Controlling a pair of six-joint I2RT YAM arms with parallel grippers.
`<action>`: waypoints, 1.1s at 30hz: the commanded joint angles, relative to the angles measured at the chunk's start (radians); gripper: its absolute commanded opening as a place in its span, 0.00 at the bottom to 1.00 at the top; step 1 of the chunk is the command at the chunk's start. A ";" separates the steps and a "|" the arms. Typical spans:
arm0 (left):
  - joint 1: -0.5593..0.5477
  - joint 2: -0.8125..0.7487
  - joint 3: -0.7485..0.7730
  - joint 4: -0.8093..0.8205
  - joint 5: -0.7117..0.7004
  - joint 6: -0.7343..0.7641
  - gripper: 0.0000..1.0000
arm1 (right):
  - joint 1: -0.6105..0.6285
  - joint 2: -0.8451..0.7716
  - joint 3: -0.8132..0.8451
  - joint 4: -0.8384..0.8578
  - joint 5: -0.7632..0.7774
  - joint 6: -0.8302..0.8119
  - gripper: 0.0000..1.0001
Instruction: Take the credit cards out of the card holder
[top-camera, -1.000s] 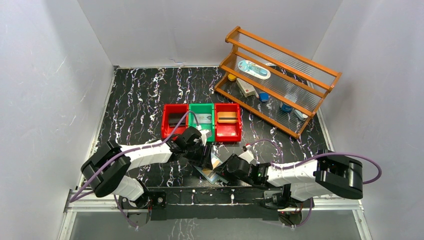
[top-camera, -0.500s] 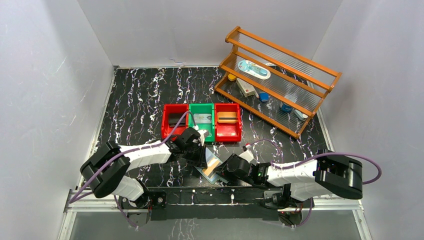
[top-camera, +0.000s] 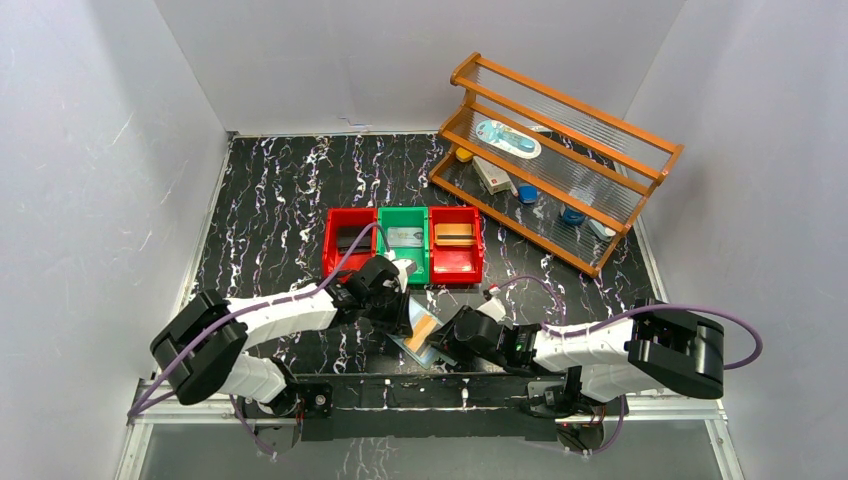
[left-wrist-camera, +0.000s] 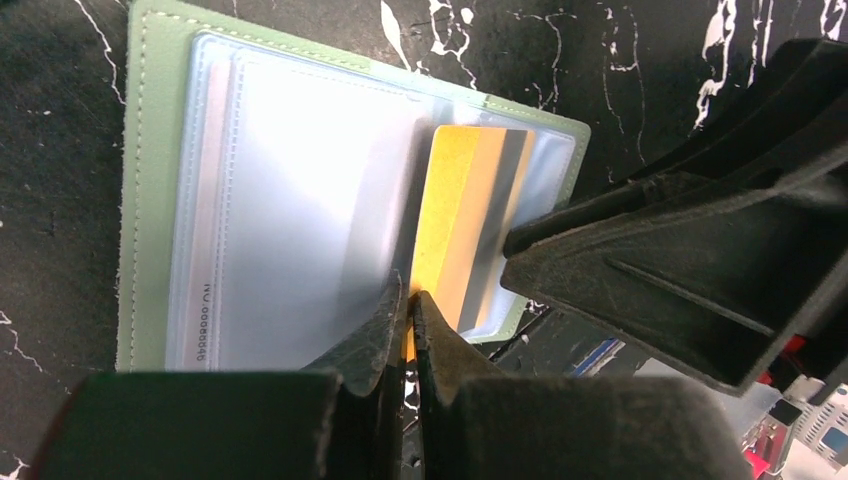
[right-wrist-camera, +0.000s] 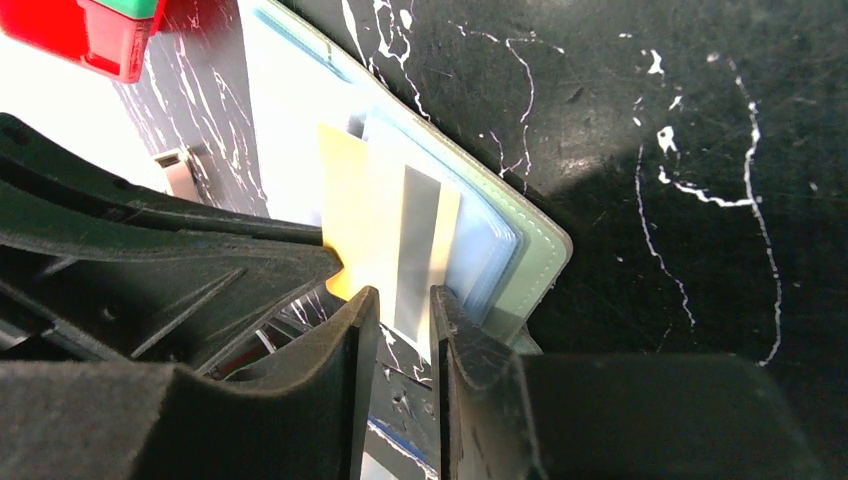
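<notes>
Now left claw pinches credit card protruding from card holder; right claw unclear.

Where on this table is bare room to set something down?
Free: the back-left table between the left wall and the bins; the strip behind the bins; a smaller patch between rack and right arm. Crowded: near centre, where left gripper and right gripper meet over the holder.

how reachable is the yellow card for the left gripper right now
Yes, it seems: the left gripper looks shut on an edge of the yellow card, which sticks partly out of the card holder, uncovered there.
</notes>
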 joint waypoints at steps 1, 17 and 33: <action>-0.015 -0.060 0.001 -0.069 -0.038 0.013 0.00 | -0.013 0.014 -0.059 -0.170 0.008 -0.107 0.36; -0.015 -0.114 -0.005 -0.092 -0.107 0.007 0.00 | -0.013 -0.162 0.050 -0.118 0.018 -0.297 0.36; -0.015 -0.105 -0.010 -0.064 -0.039 -0.008 0.00 | -0.056 0.074 0.029 0.047 -0.102 -0.214 0.37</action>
